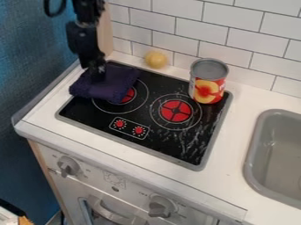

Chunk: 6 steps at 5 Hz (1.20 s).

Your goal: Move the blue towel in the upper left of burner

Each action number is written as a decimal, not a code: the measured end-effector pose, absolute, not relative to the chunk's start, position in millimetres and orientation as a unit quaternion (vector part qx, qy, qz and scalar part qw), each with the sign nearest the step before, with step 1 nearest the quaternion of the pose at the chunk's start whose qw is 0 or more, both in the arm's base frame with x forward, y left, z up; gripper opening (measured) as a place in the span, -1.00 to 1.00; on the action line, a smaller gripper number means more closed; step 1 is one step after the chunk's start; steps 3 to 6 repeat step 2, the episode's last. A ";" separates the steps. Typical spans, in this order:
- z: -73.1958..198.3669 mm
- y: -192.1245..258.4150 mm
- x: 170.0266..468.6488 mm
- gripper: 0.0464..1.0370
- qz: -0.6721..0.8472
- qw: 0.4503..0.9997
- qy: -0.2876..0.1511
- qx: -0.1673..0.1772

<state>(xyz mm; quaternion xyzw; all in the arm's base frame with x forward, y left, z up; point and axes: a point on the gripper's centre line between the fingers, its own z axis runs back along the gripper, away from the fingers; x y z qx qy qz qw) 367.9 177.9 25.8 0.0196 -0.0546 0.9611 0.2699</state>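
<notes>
The tool (pixel 97 78), its grip impossible to tell, should ease the blue towel (pixel 111 91) gently up-left, clear of the left burner (pixel 129 95).

worktop (pixel 236 132): viewed from above the front, slanting down
tiled wall (pixel 241 39): faced kinda diagonally
stovetop (pixel 88 116): pretty close up, fully framed
sink (pixel 282 154): cropped at right

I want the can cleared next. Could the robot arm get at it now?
Probably yes: the can stands upright with nothing over it, though the tool is down at the towel.
</notes>
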 end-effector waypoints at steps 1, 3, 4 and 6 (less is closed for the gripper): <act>53.2 176.6 367.0 0.93 0.960 0.271 -0.070 -0.004; 62.9 177.0 365.9 0.93 0.957 0.278 -0.083 -0.009; 62.9 177.0 365.9 0.93 0.957 0.278 -0.083 -0.009; 62.9 177.0 365.9 0.93 0.957 0.278 -0.083 -0.009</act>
